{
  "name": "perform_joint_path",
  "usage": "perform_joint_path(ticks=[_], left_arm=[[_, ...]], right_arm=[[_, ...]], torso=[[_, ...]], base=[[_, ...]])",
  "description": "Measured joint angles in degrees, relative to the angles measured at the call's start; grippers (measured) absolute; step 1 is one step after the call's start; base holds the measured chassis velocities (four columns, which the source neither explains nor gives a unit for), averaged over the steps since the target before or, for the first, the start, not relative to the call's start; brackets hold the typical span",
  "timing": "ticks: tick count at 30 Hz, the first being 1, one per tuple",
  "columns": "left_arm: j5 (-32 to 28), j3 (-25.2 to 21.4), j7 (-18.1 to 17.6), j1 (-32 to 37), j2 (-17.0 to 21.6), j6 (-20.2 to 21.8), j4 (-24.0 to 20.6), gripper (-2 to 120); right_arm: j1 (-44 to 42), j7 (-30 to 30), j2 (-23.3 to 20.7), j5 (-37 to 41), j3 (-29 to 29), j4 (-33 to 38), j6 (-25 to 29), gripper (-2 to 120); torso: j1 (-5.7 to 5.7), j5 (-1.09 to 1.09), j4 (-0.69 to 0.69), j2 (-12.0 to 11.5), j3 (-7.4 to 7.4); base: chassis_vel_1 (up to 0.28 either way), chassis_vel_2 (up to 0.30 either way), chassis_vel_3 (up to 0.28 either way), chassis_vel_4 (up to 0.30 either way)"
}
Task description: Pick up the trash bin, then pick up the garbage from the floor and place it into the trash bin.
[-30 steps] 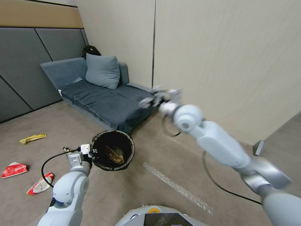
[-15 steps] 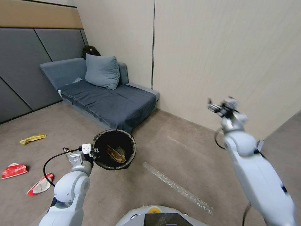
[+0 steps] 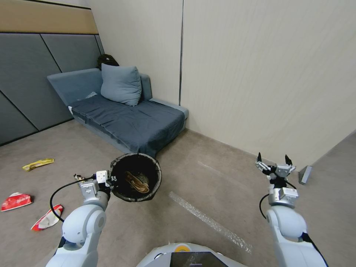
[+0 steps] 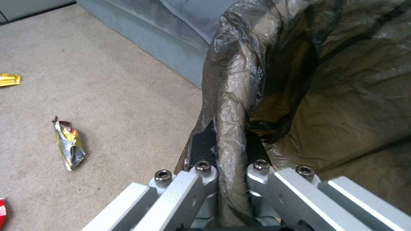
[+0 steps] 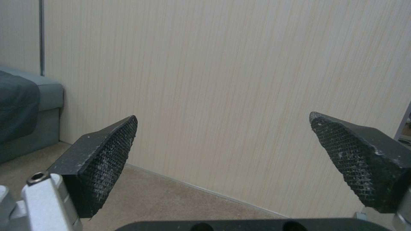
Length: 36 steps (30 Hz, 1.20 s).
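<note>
Trash bin: hangs off the carpet before the sofa, bagged rim pinched in my left gripper. Right gripper: empty, fingers spread, held level toward the wall. Wrappers lie on the floor left of the bin; I'd keep the bin level while lowering the right arm to them.

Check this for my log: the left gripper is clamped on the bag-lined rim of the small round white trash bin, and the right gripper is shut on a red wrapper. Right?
Not quite. The left gripper does clamp the small round bag-lined trash bin at its rim, but the right gripper is open and holds nothing, as the right wrist view shows. The red-and-white wrapper lies on the floor.
</note>
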Motion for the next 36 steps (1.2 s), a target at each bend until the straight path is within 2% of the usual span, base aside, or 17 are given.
perform_joint_path(ticks=[18,36], left_arm=[[-2.26,-0.1,-0.9,-0.32,0.91,0.04,-0.57,0],[-2.21,0.03,-1.24,-0.06,1.97,0.05,-0.7,0]], right_arm=[[1.51,0.17,0.64,-0.56,-1.62,-1.31,-1.04,100],[2.66,0.39,0.8,-0.95,-3.02,-2.94,-1.52,100]], torso=[[0.0,0.02,0.0,0.0,0.0],[0.01,0.02,0.01,0.0,0.01]], base=[[0.016,0.017,0.016,0.018],[0.098,0.09,0.093,0.091]])
